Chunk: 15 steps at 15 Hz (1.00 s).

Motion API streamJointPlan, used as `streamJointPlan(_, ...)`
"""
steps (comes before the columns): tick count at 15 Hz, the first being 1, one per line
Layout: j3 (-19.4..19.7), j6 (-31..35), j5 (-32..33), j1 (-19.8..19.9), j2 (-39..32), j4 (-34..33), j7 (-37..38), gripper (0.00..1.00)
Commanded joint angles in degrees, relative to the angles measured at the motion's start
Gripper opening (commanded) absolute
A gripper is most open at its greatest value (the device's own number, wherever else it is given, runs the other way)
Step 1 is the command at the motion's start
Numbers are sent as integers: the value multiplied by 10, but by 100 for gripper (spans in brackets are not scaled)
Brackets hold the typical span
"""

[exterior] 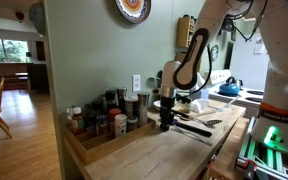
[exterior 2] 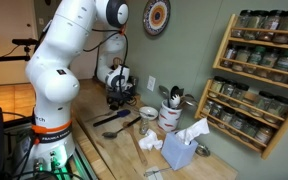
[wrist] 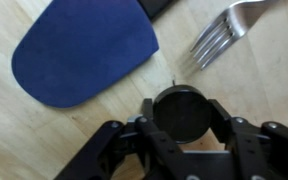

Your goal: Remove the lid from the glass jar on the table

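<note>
In the wrist view my gripper [wrist: 187, 125] is shut on a round black lid [wrist: 184, 112], with one finger on each side of it. Bare wood of the table [wrist: 104, 130] shows around the lid, and whatever is under the lid is hidden. In both exterior views the gripper [exterior: 166, 122] [exterior 2: 117, 98] points down just above the long butcher-block table [exterior: 169, 155] [exterior 2: 114, 150]. A clear glass jar-like vessel [exterior 2: 147, 120] stands a little to the side of the gripper; I cannot tell whether it is open.
A blue spatula [wrist: 84, 55] and a fork [wrist: 219, 35] lie just beyond the gripper. A wooden tray of spice jars [exterior: 99, 125] sits by the wall. A utensil crock [exterior 2: 171, 115], a tissue box [exterior 2: 181, 150] and a wall spice rack [exterior 2: 259, 80] are nearby.
</note>
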<state>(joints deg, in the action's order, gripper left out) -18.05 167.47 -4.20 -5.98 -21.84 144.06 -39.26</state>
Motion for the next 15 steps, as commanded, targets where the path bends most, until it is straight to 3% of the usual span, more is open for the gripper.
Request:
streamJointPlan(1,-17,4,32,17,-21,-14,27,62)
streamJointPlan(2,-16,1,39,16,-19,-14,30,81)
streamJointPlan(4,-27,-4,41,20,-12,-12,31,86)
streamJointPlan(6,-30,-13,47,17,7,-5,38,98)
streamJointPlan(9,-41,-33,42,19,55,17,59,100)
streamJointPlan(12,-11,-59,52,-12,132,50,142,100)
streamJointPlan(15,11,-138,53,-25,217,78,234,100)
